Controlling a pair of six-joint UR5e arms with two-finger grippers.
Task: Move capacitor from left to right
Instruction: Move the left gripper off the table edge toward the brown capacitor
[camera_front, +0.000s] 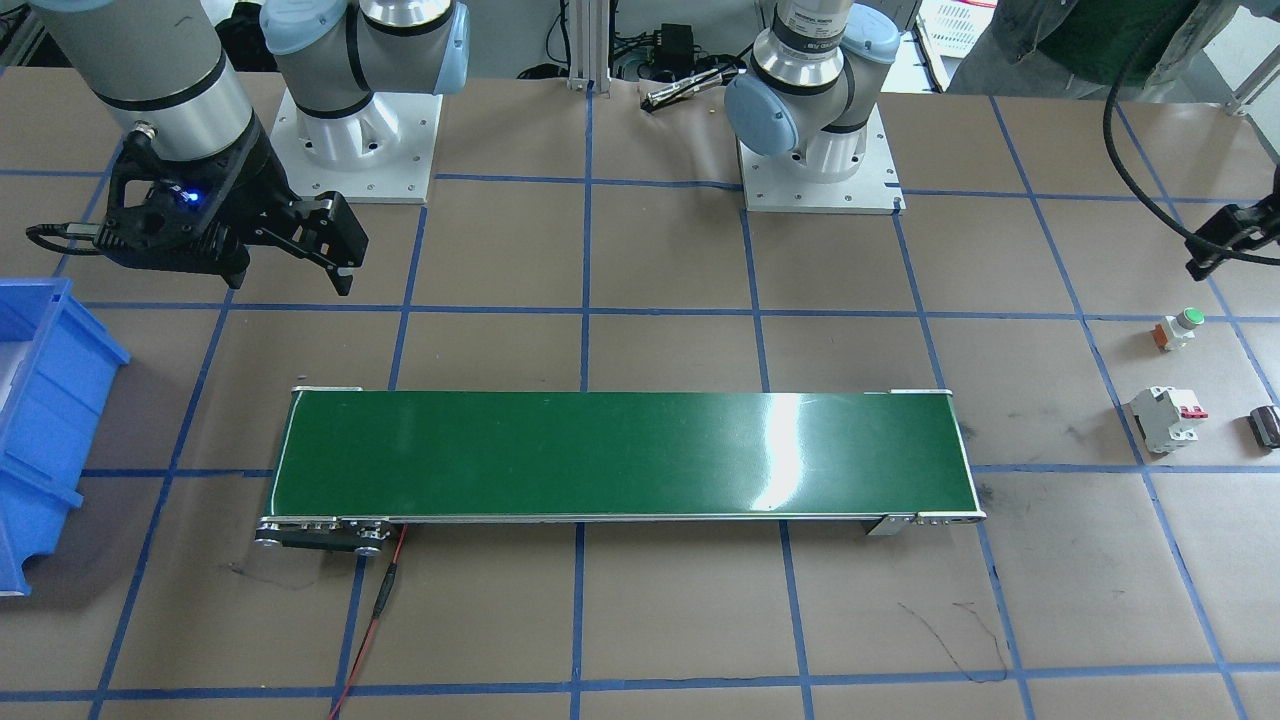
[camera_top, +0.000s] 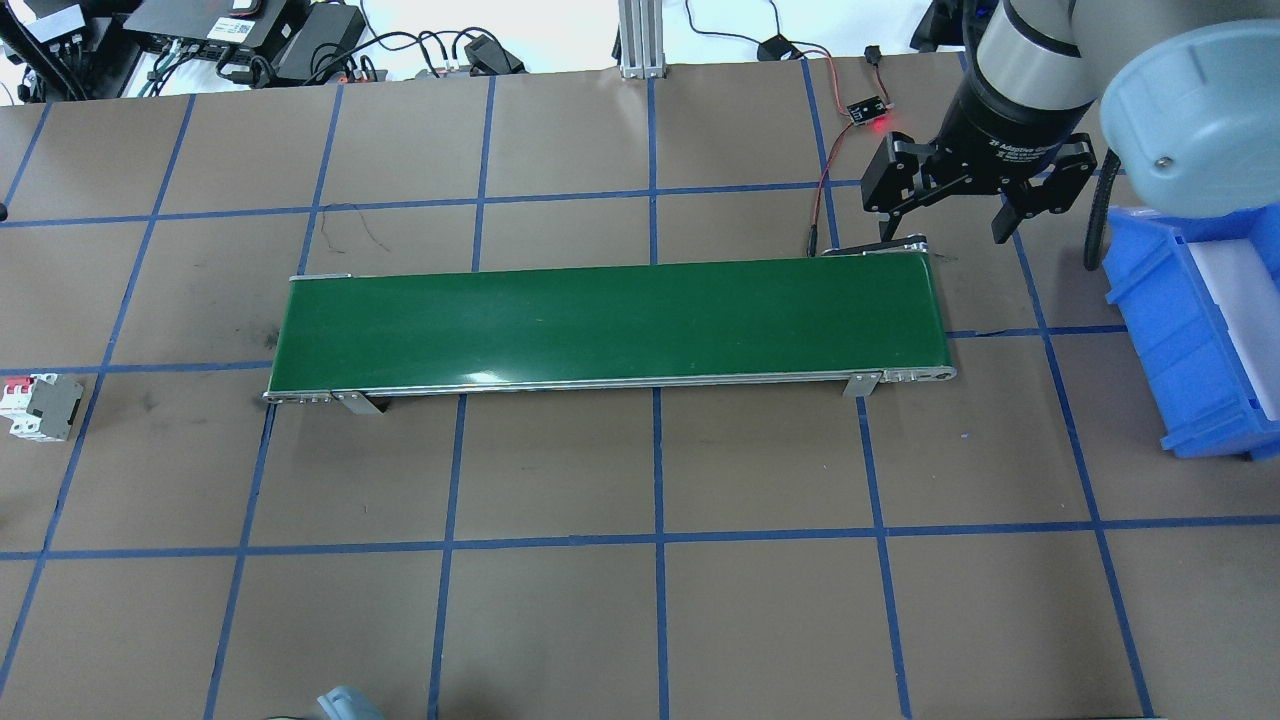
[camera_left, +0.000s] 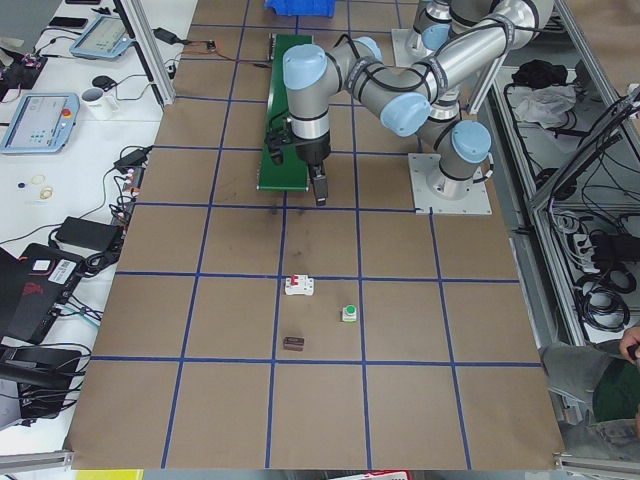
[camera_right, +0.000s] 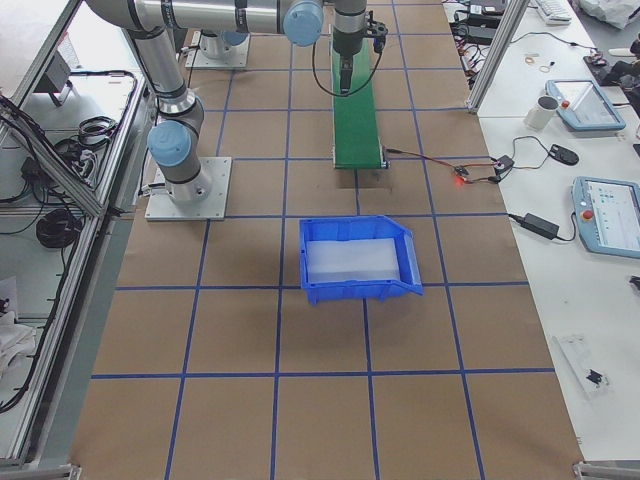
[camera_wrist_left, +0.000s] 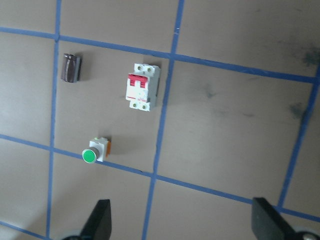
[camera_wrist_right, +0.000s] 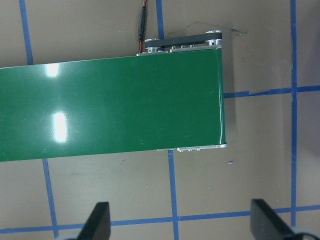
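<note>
Above the table's left end, the left gripper hangs spread wide and empty. Beneath it the capacitor lies on its side, apart from the breaker and the push button (both to be left alone). I judge this the approach, with nothing grasped yet. The next move calls for centring over the capacitor, descending and closing. Farther off, the right gripper, likewise wide and empty, hovers over the conveyor.

Table covered in matt brown paper, gridded with blue tape, conveyor belt glossy green, edged in bare metal, bin blue plastic, capacitor dark semi-gloss
</note>
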